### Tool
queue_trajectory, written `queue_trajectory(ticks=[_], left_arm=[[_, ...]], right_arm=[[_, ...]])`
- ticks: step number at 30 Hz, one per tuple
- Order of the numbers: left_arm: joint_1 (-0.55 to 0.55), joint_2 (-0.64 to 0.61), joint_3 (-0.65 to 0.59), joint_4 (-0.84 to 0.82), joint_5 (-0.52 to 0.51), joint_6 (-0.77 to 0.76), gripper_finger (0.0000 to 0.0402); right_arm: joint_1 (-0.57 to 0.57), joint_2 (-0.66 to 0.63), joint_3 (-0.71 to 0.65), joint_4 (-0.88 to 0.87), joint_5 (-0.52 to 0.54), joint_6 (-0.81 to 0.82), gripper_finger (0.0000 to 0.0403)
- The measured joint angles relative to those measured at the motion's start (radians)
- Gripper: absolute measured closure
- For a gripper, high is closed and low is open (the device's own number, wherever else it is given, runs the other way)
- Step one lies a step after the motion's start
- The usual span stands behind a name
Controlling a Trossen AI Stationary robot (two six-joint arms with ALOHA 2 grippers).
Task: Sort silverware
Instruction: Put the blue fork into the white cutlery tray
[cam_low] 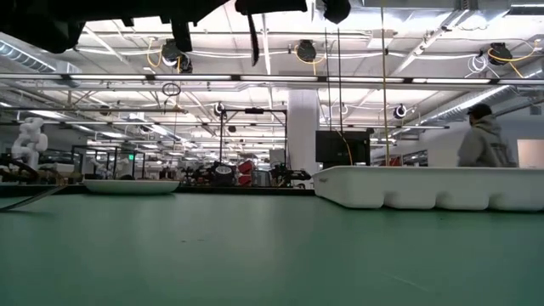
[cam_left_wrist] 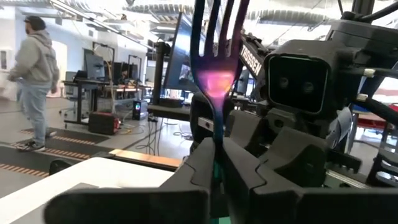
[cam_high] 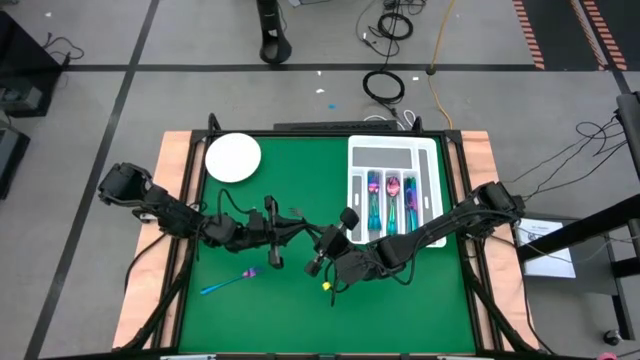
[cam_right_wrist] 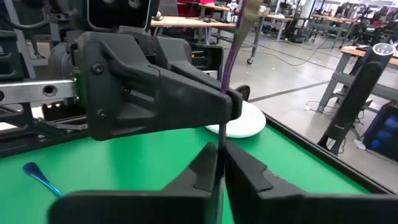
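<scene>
Both grippers pinching one fork (cam_left_wrist: 214,74), tray (cam_high: 432,170) holding several utensils

Robotics lab — workbenches (cam_right_wrist: 367,59), monitors (cam_low: 342,146), ceiling pipes (cam_low: 255,81).

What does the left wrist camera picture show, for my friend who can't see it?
A shiny purple fork stands upright, pinched in the left end effector. The right arm's wrist camera sits close behind it, and a person walks in the room beyond.
</scene>
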State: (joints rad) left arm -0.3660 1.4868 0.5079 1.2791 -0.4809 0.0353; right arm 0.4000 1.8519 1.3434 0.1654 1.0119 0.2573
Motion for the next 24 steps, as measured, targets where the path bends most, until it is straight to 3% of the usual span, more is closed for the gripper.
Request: queue_trajectory(ticks=[8,12,16,19,24], left_arm=[[0.014,-0.001,0.0,-0.078,0.001,0.032,0.0313],[0.003,-0.019,-0.004,-0.088,-0.055,0.132,0.0284],[-0.018,-0.065,-0.011,-0.084,-0.125,0.204,0.0273],[-0.028,-0.11,-0.024,-0.088,-0.127,0.238,0.0272],[-0.032,-0.179,-0.024,-0.093,-0.127,0.267,0.0272]], right_arm=[[0.01,-0.023,-0.001,-0.064,-0.013,0.011,0.04],[0.015,-0.131,0.0,-0.313,-0.018,0.142,0.0401],[0.012,-0.232,-0.018,-0.661,-0.015,0.41,0.0402],[-0.007,-0.305,-0.119,-0.773,-0.02,0.603,0.0402],[-0.077,-0.469,-0.409,-0.69,-0.136,0.847,0.0402]])
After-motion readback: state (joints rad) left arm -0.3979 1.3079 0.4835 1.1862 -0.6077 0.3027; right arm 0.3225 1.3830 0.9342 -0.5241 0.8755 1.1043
